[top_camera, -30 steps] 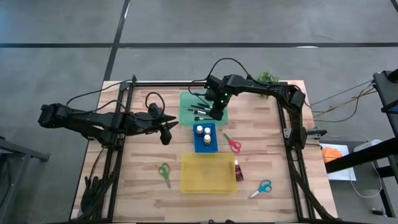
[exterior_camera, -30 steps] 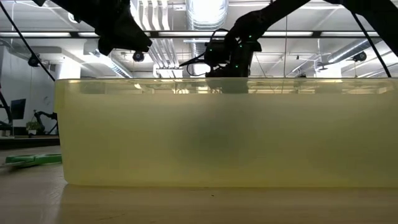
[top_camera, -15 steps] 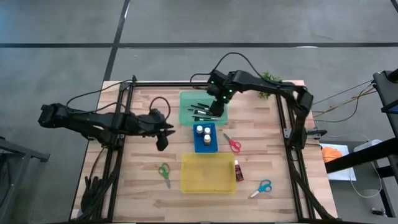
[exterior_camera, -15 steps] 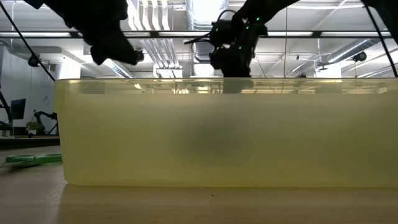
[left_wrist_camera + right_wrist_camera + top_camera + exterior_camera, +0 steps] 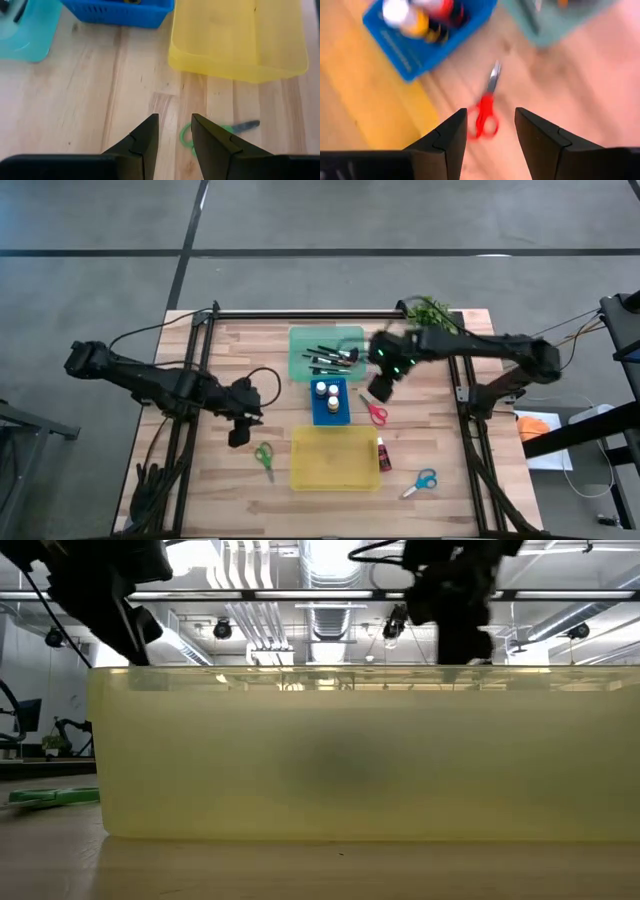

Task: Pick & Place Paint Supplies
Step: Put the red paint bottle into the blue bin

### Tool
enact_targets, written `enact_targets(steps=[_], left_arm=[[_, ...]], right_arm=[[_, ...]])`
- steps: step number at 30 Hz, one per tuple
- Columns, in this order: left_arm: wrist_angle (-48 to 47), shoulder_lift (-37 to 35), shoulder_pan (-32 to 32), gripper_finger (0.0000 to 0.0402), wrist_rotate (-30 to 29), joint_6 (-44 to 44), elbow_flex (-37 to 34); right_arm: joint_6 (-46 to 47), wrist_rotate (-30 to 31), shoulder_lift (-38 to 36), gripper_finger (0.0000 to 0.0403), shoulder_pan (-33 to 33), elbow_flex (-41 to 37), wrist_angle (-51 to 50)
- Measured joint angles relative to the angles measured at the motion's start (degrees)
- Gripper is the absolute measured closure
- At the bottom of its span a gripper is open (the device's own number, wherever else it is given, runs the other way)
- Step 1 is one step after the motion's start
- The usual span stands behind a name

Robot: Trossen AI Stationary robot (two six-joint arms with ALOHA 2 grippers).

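Red scissors (image 5: 485,112) lie flat on the bare wood, blades closed, tip pointing toward the blue tray (image 5: 330,401), just beside that tray's right side and near the upper right corner of the yellow tray (image 5: 335,457). Likely light, stiff and thin — low profile on the table, so the fingers would have to come right down to the wood. Best hold looks like across the pivot or the plastic handle loops; the metal blades are probably slick and too thin.

Green scissors (image 5: 212,131) lie on the wood just left of the yellow tray, same handling — flat, light, grab at the loops or the pivot. Blue scissors (image 5: 422,481) and a small red paint bottle (image 5: 383,453) sit right of the yellow tray; the bottle lies on its side, would likely roll, so grip across the body.

Black-handled brushes (image 5: 330,357) are in the green tray (image 5: 302,340); white-capped bottles (image 5: 327,389) stand in the blue tray.

Right gripper (image 5: 489,131) hovers over the red scissors, fingers apart, empty, handles showing between them. Left gripper (image 5: 175,135) hangs above the green scissors, fingers parted with a narrow gap, nothing held.
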Motion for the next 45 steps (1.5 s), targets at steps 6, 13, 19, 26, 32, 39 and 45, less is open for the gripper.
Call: enact_targets(steps=[6, 13, 19, 26, 32, 39, 45], left_arm=[[0.4, 0.0, -0.3, 0.0275, -1.9, -1.3, 0.0], [0.3, 0.0, -0.3, 0.0275, -4.2, -2.0, 0.0], [0.3, 0.0, -0.3, 0.0275, -5.2, -2.1, 0.0], [1.1, 0.0, -0.2, 0.0275, -5.7, -2.2, 0.0], [2.1, 0.0, -0.2, 0.0275, -5.7, -2.1, 0.0], [2.1, 0.0, -0.2, 0.0275, -5.7, -2.1, 0.0], [2.1, 0.0, -0.2, 0.0275, -5.7, -1.9, 0.0]], right_arm=[[17.2, 0.0, -10.0, 0.0239, 11.0, -11.5, 0.2], [34.1, 1.4, -14.7, 0.0239, 24.1, -18.5, 4.5], [42.2, 1.3, -11.3, 0.0239, 25.7, -17.2, 8.8], [45.6, -0.7, -1.5, 0.0239, 25.7, -12.8, 8.6], [45.6, -1.1, 4.8, 0.0239, 26.8, -10.7, 8.7], [47.8, -0.5, 7.2, 0.0239, 28.7, -11.4, 12.9], [51.4, 1.4, 6.7, 0.0239, 30.6, -12.3, 13.9]])
